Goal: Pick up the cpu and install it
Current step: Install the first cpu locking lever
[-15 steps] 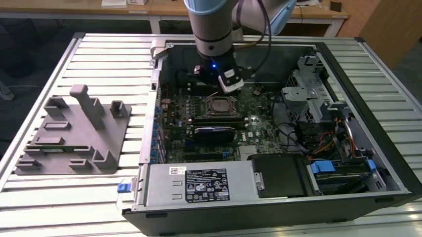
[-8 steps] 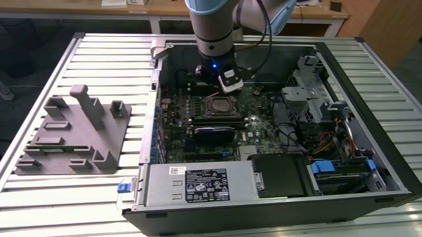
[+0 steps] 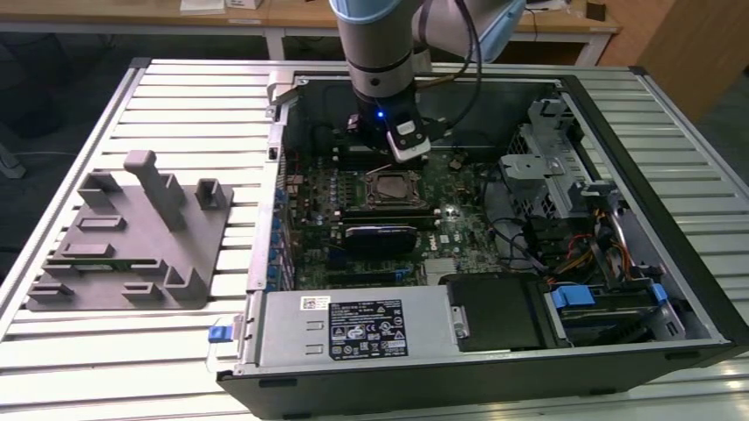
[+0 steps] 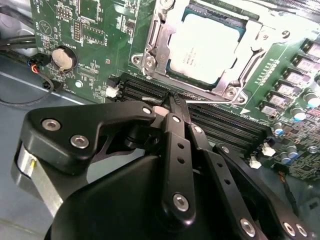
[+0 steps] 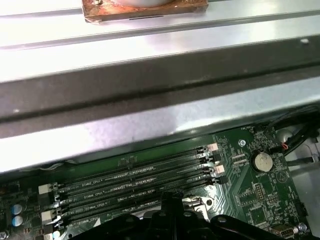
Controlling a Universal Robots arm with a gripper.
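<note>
Exterior view, from its left: grey plastic tray [image 3: 123, 241] with upright posts lies flat on the slatted metal table [image 3: 70, 360], just beside the open computer case [image 3: 690, 263], not touching it.

Inside the case, the green motherboard [image 3: 468, 210] faces up. The cpu [image 3: 387, 187] sits in its socket near the middle of the board, metal frame around it; in the second wrist view the cpu [image 4: 202, 44] shows a silvery top, lying flat and square within the socket frame [image 4: 150, 55]. A black rectangular block [image 3: 381, 239] lies on the board on the near side of the socket. Nearest the camera sits the silver power supply [image 3: 351, 324] with white labels.

The arm [image 3: 381, 53] comes down from above into the case. The gripper [image 4: 172, 102] hangs over the 4 black memory slots [image 4: 215, 122] just beside the socket, apart from the cpu. In the second wrist view the fingers [image 4: 175, 150] are pressed together at the tips with no gap between them, nothing held.

Toward the exterior view's right: drive cage [image 3: 545, 162], blue clips [image 3: 574, 296], bundled cables [image 3: 574, 250].

First wrist view: round coin cell [image 5: 261, 161] next to the memory slots [image 5: 135, 182].
</note>
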